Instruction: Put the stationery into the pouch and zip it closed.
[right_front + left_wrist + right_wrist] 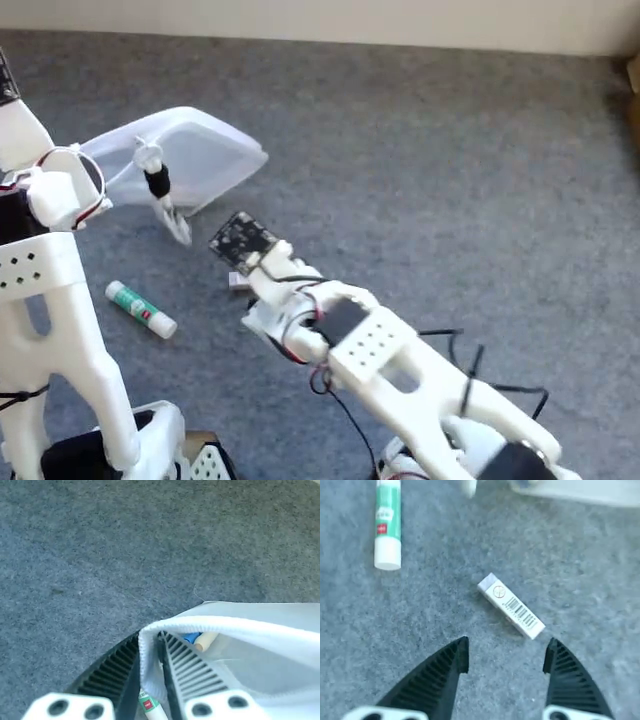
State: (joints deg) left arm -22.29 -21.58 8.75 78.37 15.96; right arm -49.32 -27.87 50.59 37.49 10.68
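Note:
The translucent white pouch point(195, 150) lies at the back left with one edge lifted. My left gripper point(150, 637) is shut on that edge of the pouch point(250, 635); something blue point(191, 638) and something beige show inside. A white and black pen-like thing point(158, 185) rests at the pouch's near edge. A small white eraser point(511, 606) with a barcode lies on the carpet. My right gripper point(506, 650) hangs open just short of it, not touching. The green and white glue stick point(140, 308) lies by the left arm's base and also appears as the glue stick point(387, 525).
Grey carpet point(450, 170) covers the table, with open room at the right and back. The right arm point(370, 345) stretches in from the front right, cables trailing behind it. The left arm's white frame point(50, 300) stands at the left edge.

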